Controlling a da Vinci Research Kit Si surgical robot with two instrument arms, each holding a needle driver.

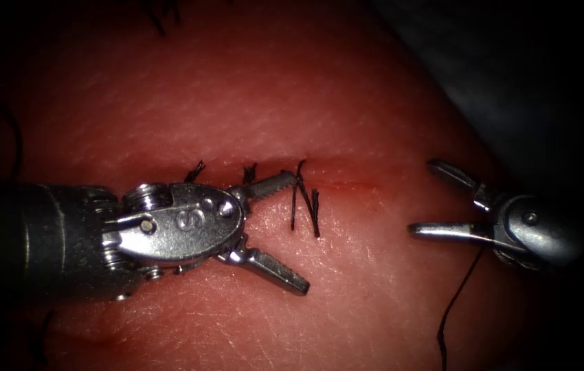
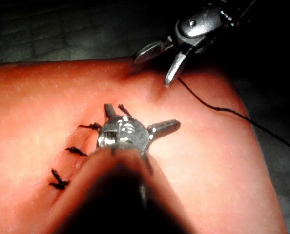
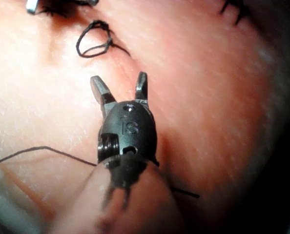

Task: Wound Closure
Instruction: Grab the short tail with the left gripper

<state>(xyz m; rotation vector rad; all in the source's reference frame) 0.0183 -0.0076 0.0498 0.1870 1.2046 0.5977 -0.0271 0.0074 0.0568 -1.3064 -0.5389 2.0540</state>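
My left hand (image 1: 275, 230) lies over the tissue (image 1: 347, 96) with its jaws spread wide and nothing between them; its upper jaw rests along the cut (image 1: 354, 184), touching or just short of the newest stitch (image 1: 304, 203), and its lower jaw points out over bare tissue below the cut; my right hand (image 1: 436, 199) sits well to the right of the stitches, near the tissue's right edge, jaws likewise apart and holding nothing. A length of thread (image 1: 458, 295) runs down from beneath my right hand toward the lower edge of the endoscope view; in the left wrist view the same thread (image 2: 223, 109) trails away from my right hand (image 2: 159, 61) across the tissue and off its edge; I can't tell whether it is caught in the tool's wrist or merely passes under it. I can find no needle, so I can't say where it lies, and nothing looks lodged in the tissue apart from the stitches. The cut carries a row of tied stitches with short cut ends (image 1: 196, 170) standing up, and a small loop of thread (image 3: 93, 41) lies by the cut ahead of my right hand (image 3: 120, 90). My judgement: I am between stitches, with the left stretch closed and the right stretch, faintly red, open; any next move calls for finding the needle and taking up the loose thread without dragging on the finished knots.
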